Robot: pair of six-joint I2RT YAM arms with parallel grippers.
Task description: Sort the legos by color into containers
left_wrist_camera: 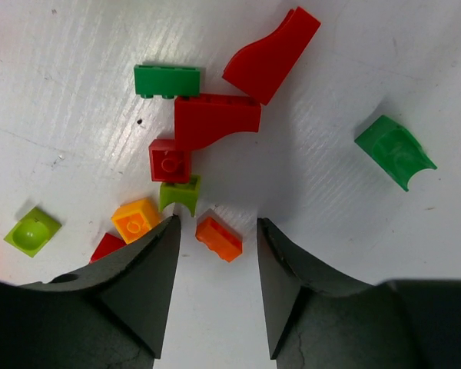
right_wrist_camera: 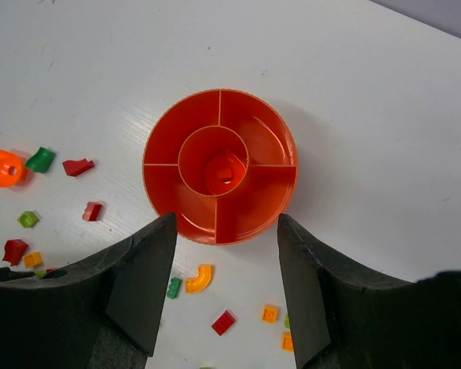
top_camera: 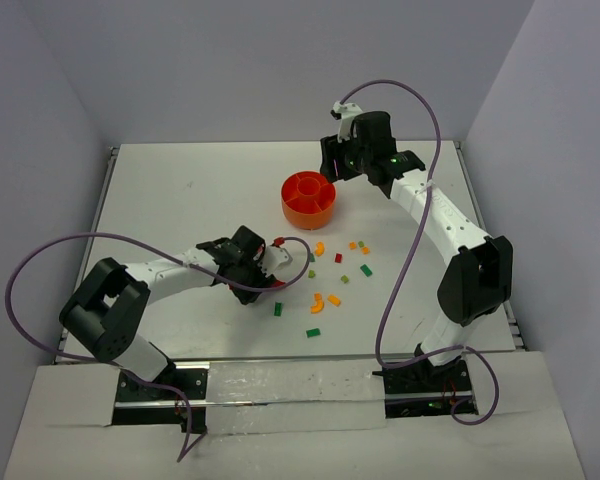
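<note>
Above bowl [right_wrist_camera: 166, 135], right pincer [right_wrist_camera: 224, 220] hovers, spread.

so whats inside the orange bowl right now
One reddish piece sits in the central cup of the bowl. The four outer compartments look bare. Anything under that piece is hidden, as is a sliver of floor behind the near wall.

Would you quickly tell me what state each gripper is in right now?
Left gripper: open, an orange brick lying loose between its jaws, not held.
Right gripper: open, empty, above the orange bowl.
</note>
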